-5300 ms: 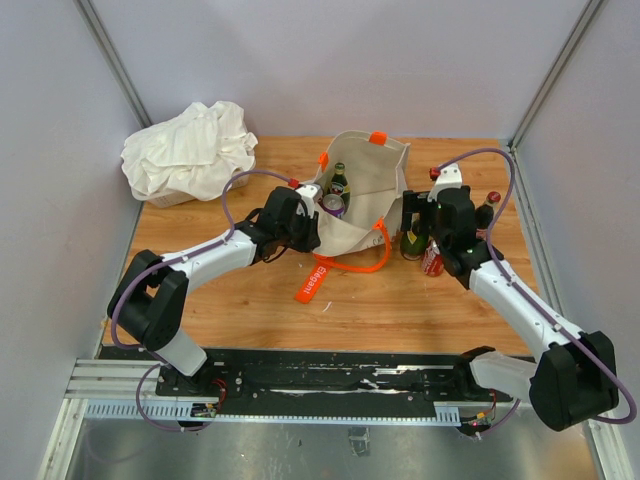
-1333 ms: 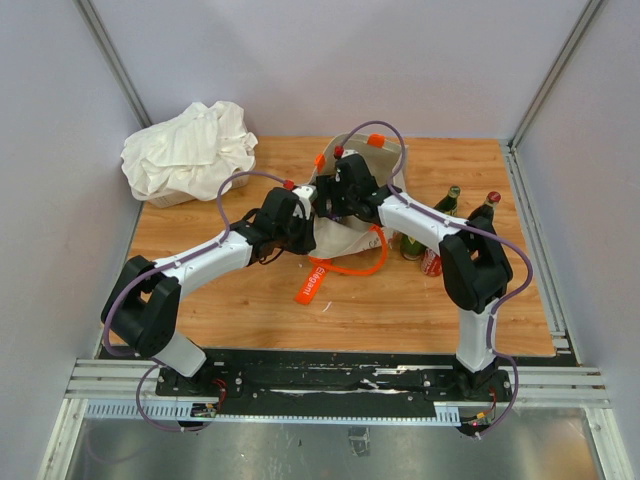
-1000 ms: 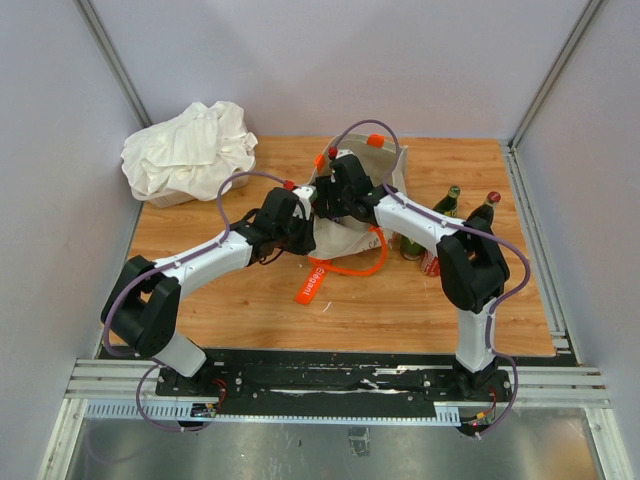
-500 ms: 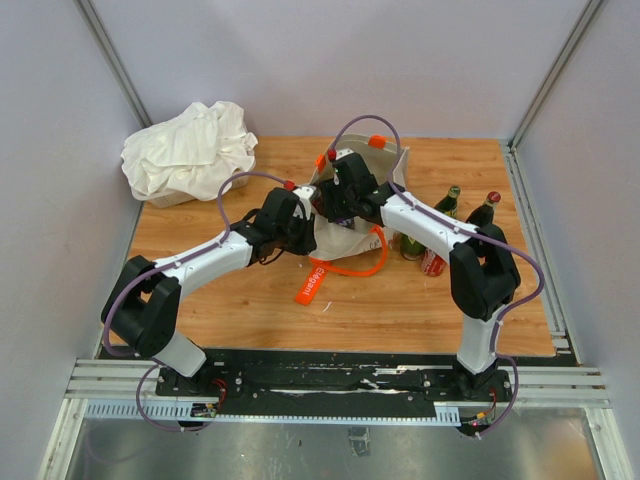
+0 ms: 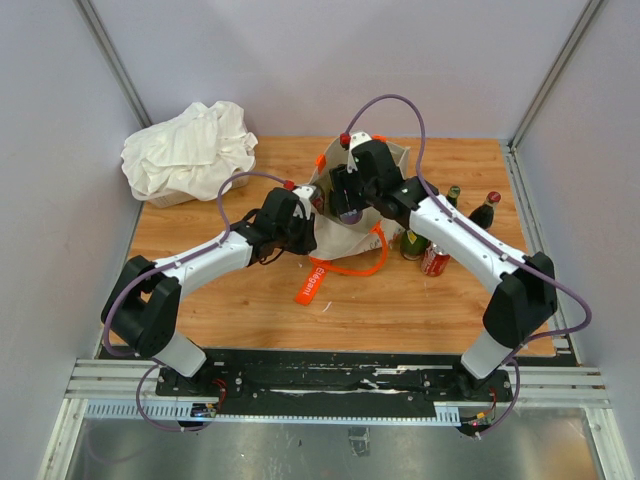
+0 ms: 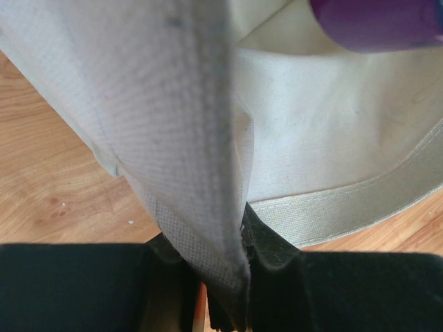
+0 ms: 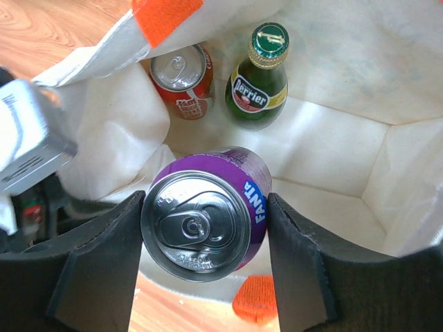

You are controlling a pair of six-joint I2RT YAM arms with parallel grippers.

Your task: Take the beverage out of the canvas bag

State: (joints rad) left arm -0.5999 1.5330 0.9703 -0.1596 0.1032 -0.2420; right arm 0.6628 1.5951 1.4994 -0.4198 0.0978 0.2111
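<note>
- The right gripper (image 7: 205, 264) clamps the purple can (image 7: 201, 225) at the mouth of the bag (image 5: 347, 240), far-centre of the table (image 5: 250, 300).
- The left gripper (image 6: 223, 277) is pressed together on the bag rim; hold it taut.
- Lift straight up, clear of the bottle (image 7: 259, 76).

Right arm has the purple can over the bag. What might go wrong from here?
The purple can hangs in the right gripper; a slip would likely drop it onto the red can and Perrier bottle in the canvas bag. The left gripper pinches only a fold of the rim; losing it may let the mouth sag.
</note>
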